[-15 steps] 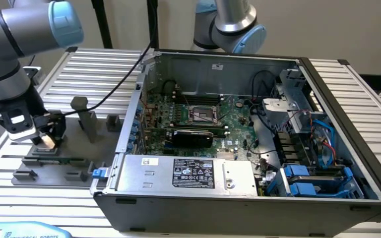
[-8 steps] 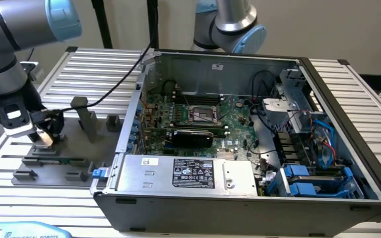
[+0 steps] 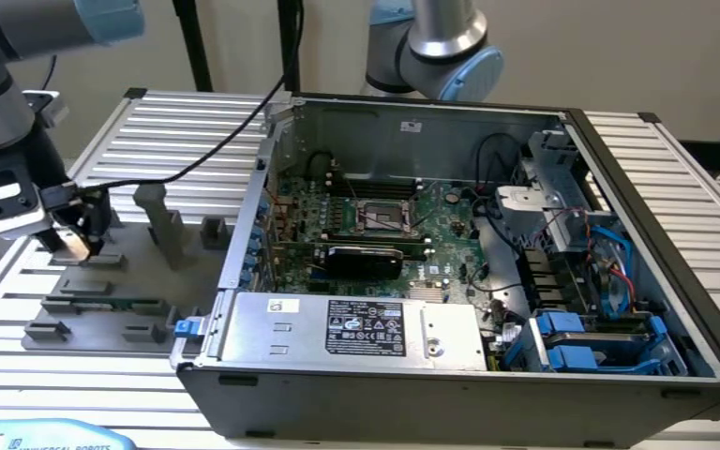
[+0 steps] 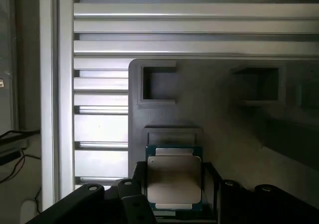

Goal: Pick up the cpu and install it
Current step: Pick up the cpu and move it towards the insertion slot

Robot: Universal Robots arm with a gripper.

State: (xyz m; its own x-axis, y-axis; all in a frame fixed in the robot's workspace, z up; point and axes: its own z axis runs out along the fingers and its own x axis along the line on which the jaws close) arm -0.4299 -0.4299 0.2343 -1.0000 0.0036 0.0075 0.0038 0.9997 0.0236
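Note:
The cpu (image 4: 174,176), a flat square chip with a silver top and green rim, sits between my gripper's black fingers (image 4: 139,183), which press against two opposite edges of it. My gripper (image 3: 75,246) hangs just over the grey fixture plate (image 3: 97,314) at the exterior view's left, with a bright piece at its tips. An empty grey recess (image 4: 172,134) of the plate lies just beyond the chip. The motherboard socket (image 3: 379,217) lies inside the open computer case (image 3: 460,384), well off to the exterior view's right of my gripper.
Grey fixture posts (image 3: 160,220) stand close beside my gripper. A memory stick (image 3: 116,303) lies on the plate. A power supply (image 3: 360,328) and blue drive bays (image 3: 585,342) occupy the case front. A second robot arm (image 3: 442,47) stands behind the case. The table (image 3: 198,131) is slatted aluminium.

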